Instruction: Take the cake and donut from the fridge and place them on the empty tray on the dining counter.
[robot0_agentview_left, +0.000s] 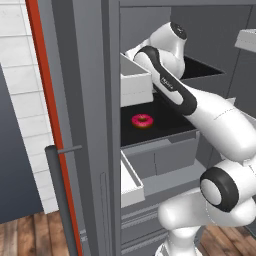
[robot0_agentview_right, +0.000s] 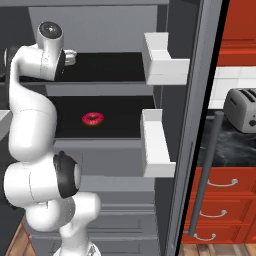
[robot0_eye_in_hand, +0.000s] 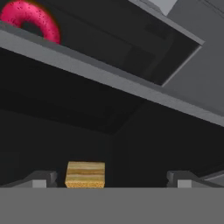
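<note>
Inside the fridge (robot0_agentview_left: 165, 165), the gripper (robot0_eye_in_hand: 111, 179) hangs wide open with the cake (robot0_eye_in_hand: 85, 174) between its tips, ungrabbed, and the donut (robot0_agentview_left: 142, 120) sits on another fridge shelf, so basically everything's left to do.

A kitchen: open fridge (robot0_agentview_right: 180, 60), toaster (robot0_agentview_right: 242, 109), red drawers (robot0_agentview_right: 220, 200).

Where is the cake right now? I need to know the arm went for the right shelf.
In the hand view the cake sits on a dark fridge shelf between the open tool's tips, nearer the left one; the donut lies on another shelf.
</note>
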